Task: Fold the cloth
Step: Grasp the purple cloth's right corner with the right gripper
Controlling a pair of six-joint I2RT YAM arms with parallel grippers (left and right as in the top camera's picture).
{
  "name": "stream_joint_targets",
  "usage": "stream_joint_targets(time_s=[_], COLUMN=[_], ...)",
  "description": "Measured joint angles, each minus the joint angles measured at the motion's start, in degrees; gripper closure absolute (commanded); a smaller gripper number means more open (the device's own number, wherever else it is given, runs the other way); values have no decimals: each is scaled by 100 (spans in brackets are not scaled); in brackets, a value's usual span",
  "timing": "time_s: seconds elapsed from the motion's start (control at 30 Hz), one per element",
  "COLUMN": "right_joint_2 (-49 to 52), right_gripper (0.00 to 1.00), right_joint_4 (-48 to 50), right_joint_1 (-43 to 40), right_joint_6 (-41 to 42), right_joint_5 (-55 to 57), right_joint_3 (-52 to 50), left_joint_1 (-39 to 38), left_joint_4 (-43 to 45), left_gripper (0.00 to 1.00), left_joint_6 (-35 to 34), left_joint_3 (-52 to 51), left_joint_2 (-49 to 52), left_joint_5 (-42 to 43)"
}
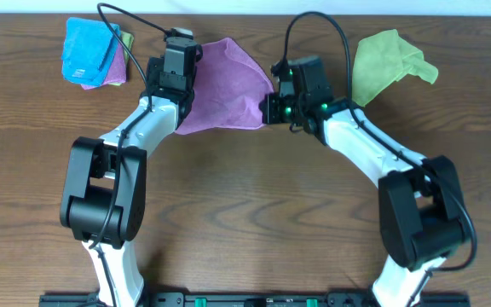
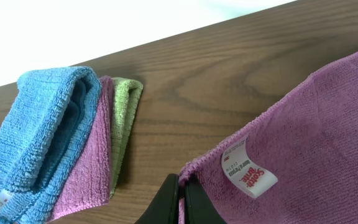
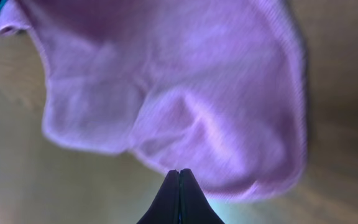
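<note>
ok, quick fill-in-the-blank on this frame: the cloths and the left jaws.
The left jaws are shut on the cloth beside its white ___.
The loose green cloth lies on the robot's ___ side.
The top cloth of the folded stack is ___.
Missing: tag; right; blue.

cloth (image 1: 224, 85) centred, folded stack (image 1: 92, 53) to its left, crumpled rag (image 1: 390, 64) right
</note>
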Motion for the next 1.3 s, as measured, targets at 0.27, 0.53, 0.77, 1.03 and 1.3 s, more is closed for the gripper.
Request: stream_joint_targets(time_s=[0.27,0.53,0.77,1.03,1.3], right_joint_2=[846,946,949,844,748], right_gripper=[99,99,99,99,99], right_joint_4=[-20,-463,-1325,-2474,-3368], right_joint_1=[0,0,0,2,-46], right_joint_6=[-223,-450,-647,-721,-726], right_joint_5=[306,544,817,1488,1764], right_joint_3=[289,345,476,614,627], left_joint_1=[0,0,0,0,13], left_joint_4=[2,0,-44,-131,-50], left_gripper=[94,94,94,94,94], left_joint_6=[0,0,0,0,-177], left_joint_3=[0,0,0,0,0], left_joint_2=[0,0,0,0,0], left_joint_5=[0,0,2,0,-2])
